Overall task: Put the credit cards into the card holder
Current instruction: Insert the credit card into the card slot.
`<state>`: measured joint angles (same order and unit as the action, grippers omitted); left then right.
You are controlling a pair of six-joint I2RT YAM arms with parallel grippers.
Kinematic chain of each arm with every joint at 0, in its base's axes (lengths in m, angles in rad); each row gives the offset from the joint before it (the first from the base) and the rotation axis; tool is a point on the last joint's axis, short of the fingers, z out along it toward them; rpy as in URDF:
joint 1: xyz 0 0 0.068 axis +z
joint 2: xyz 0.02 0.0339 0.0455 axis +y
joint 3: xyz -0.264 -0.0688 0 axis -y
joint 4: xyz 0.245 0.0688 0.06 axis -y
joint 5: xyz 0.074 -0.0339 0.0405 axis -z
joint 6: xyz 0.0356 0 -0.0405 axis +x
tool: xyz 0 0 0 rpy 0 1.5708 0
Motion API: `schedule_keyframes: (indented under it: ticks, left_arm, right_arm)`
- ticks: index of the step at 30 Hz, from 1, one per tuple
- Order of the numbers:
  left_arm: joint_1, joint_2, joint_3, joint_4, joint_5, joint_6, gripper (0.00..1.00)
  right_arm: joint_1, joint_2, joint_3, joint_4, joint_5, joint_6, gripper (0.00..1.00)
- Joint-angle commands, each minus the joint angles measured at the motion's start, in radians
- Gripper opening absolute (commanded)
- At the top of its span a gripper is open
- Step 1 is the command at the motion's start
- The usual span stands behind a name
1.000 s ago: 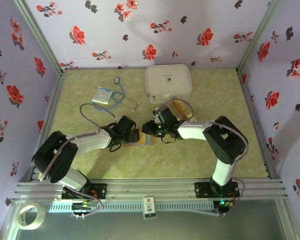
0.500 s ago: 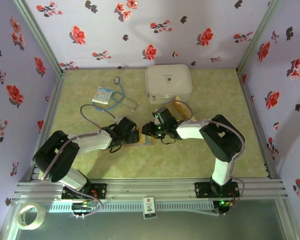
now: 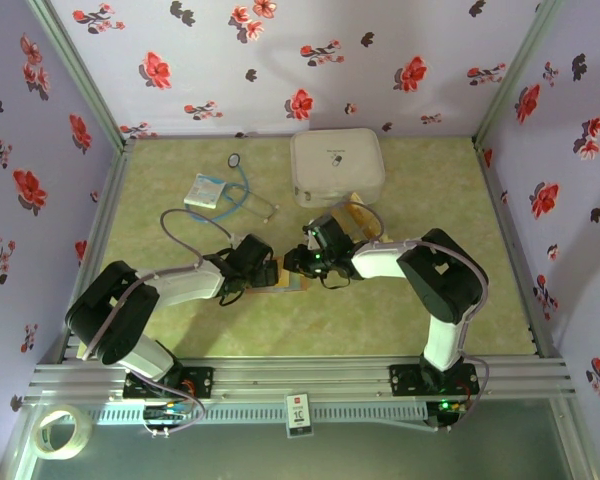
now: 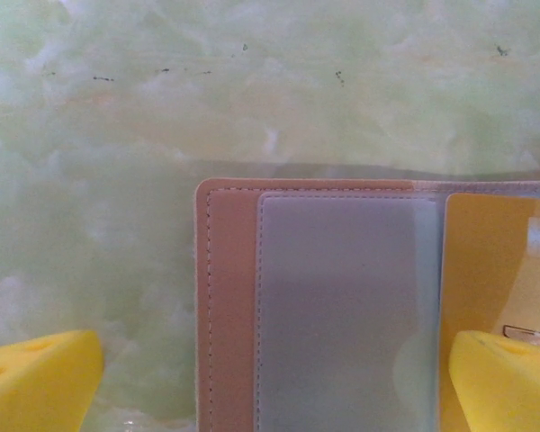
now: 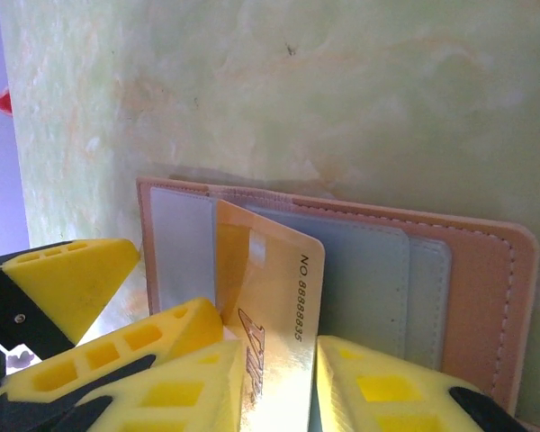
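From above, the card holder (image 3: 285, 285) was mostly covered, too small to make out. Left wrist view: it ran off the bottom and right edges. The credit card (image 5: 274, 297) had its lower end hidden inside the right gripper (image 5: 272, 369).

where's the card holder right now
In the top view the card holder lies open near the front middle of the table, between the left gripper and the right gripper, which holds a card at its pocket.

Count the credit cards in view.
2. One credit card in the right gripper at the open card holder; another by the white case. The right arm may hide more.
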<state>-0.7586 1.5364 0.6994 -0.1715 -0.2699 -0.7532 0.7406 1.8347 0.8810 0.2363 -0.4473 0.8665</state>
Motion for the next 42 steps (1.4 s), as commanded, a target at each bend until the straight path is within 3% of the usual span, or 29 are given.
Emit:
schedule_keyframes:
  ticks: [1, 11, 23, 28, 36, 42]
  left_arm:
    - [-0.006, 0.023, -0.031, 0.013, 0.019, -0.022, 1.00]
    - [-0.003, -0.022, 0.002, -0.031, 0.015, 0.004, 1.00]
    - [0.103, -0.122, -0.037, -0.149, -0.013, 0.000, 1.00]
    - [0.109, -0.118, -0.077, -0.153, -0.032, -0.028, 1.00]
    - [0.112, -0.105, -0.113, -0.155, -0.068, -0.069, 1.00]
    - [0.114, -0.098, -0.124, -0.142, -0.072, -0.077, 1.00]
  right_arm:
    - [0.009, 0.010, 0.013, 0.020, -0.017, 0.006, 0.22]
    - [0.006, 0.026, -0.002, 0.061, -0.034, 0.028, 0.00]
    - [0.002, 0.039, -0.022, 0.081, -0.030, 0.031, 0.00]
    - [0.003, 0.043, -0.027, 0.085, -0.032, 0.031, 0.00]
    - [0.002, 0.046, -0.037, 0.086, -0.028, 0.031, 0.12]
    - [0.003, 0.047, -0.040, 0.088, -0.029, 0.030, 0.11]
